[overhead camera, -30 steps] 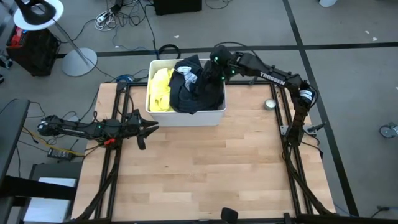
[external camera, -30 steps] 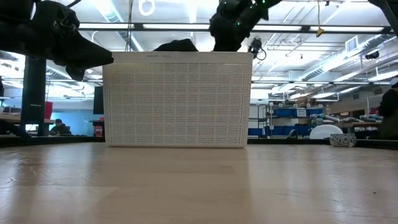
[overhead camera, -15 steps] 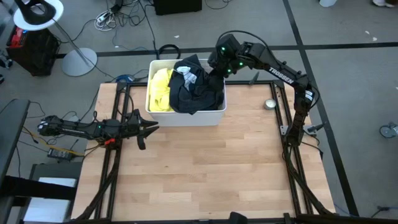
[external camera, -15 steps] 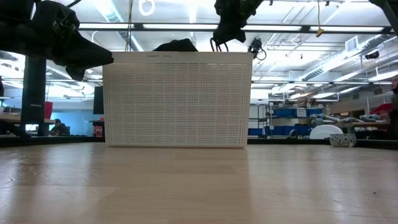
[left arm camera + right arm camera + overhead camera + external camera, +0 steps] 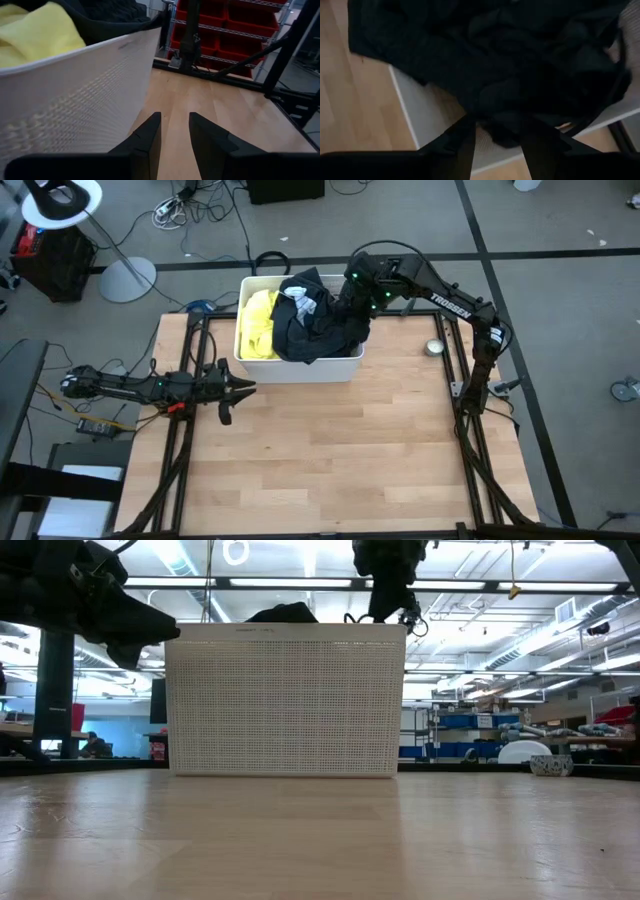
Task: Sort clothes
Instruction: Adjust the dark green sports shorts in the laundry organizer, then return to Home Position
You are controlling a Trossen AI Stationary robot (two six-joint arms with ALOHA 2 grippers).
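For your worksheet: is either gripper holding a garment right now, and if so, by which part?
No. The right gripper hangs open above the black garment in the bin; the left gripper is open, empty.

The one legible marking is the brand word "TROSSEN", in white capitals along the forearm link of the right arm [image 5: 448,302], seen from above. The letters are small and only just readable. No other text, label, number or sign can be read on the white bin [image 5: 300,366], the table or the shelving in the room beyond.
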